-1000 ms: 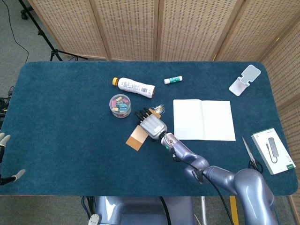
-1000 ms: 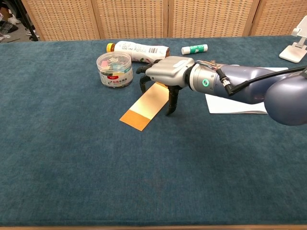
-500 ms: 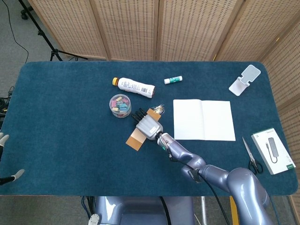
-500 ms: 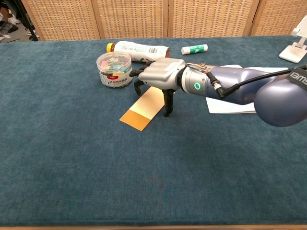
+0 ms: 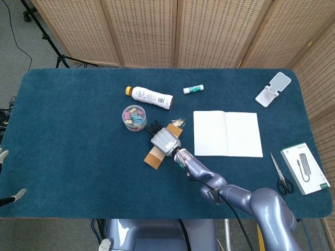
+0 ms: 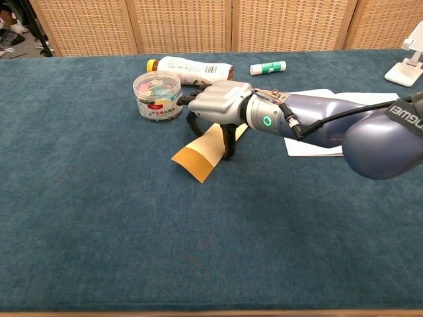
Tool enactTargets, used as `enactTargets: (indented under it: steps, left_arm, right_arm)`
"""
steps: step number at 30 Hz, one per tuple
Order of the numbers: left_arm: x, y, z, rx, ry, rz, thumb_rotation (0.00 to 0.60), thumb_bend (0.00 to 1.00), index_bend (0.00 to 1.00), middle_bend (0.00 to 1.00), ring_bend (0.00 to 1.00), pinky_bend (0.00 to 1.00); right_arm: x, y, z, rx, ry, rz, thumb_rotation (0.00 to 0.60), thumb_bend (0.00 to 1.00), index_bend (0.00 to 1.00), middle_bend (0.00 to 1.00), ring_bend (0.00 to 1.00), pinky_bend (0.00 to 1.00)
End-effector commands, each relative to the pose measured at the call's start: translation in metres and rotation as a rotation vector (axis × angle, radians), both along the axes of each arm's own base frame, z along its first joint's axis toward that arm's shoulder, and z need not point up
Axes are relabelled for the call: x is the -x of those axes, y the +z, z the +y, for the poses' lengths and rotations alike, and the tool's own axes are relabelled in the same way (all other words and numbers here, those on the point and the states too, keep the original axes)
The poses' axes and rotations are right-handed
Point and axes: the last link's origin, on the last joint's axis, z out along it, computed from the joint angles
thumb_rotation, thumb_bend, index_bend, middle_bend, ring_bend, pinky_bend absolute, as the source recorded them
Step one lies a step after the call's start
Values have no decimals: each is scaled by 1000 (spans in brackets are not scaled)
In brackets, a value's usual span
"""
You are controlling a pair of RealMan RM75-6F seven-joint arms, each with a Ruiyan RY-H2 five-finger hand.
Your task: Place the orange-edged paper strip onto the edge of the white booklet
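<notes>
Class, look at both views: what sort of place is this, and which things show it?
Probably a robot test or recording space: a table covered in dark blue felt, woven folding screens behind it, and a black tripod leg on the grey floor.

Open blue cloth (image 5: 78, 136) is seen left of and in front of the right hand (image 5: 164, 140). Its far-left side is crowded by the clip tub (image 5: 134, 117) and the bottle (image 5: 150, 97); whether the fingertips touch the tub cannot be judged. Bare cloth separates it from the white booklet (image 5: 227, 134).
</notes>
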Motion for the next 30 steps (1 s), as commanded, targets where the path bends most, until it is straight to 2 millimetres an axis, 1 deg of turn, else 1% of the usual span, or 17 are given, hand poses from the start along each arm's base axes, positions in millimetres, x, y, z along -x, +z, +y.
enactTargets:
  steps: [1,5,9,14,16,20,22,24,25,27,30]
  left_arm:
    - [0,-1,0,4,0,1,600,0,0,0,0,0]
    - [0,-2,1,9,2,5,600,0,0,0,0,0]
    - [-1,-4,1,15,1,10,600,0,0,0,0,0]
    - [-2,-7,0,27,-3,17,600,0,0,0,0,0]
    - [-3,-8,0,30,-5,20,600,0,0,0,0,0]
    - [-6,-12,-1,34,-14,33,600,0,0,0,0,0]
    - [-7,-13,-1,37,-18,37,600,0,0,0,0,0]
    - [-8,-14,-2,38,-22,42,600,0,0,0,0,0]
    - [-8,-15,-2,38,-23,47,600,0,0,0,0,0]
    - [-9,-18,-1,41,-20,57,600,0,0,0,0,0]
    - [-10,-22,1,51,-16,68,600,0,0,0,0,0]
  right_arm:
    - [1,6,0,5,8,-10,600,414,478,0,0,0]
    - [1,22,0,24,52,-6,600,414,478,0,0,0]
    - [7,50,-2,61,102,9,600,421,478,0,0,0]
    - [21,88,-3,107,134,43,600,440,478,0,0,0]
    - [25,99,-3,122,144,59,600,440,478,0,0,0]
    - [37,128,-7,178,186,139,600,440,478,0,0,0]
    - [44,139,-11,206,206,192,600,440,478,0,0,0]
    - [58,151,-19,235,220,265,600,449,478,0,0,0]
    - [79,164,-27,264,220,352,600,454,478,0,0,0]
    - [98,172,-33,276,255,421,600,492,478,0,0,0]
    - [118,178,-40,275,296,493,600,516,478,0,0,0]
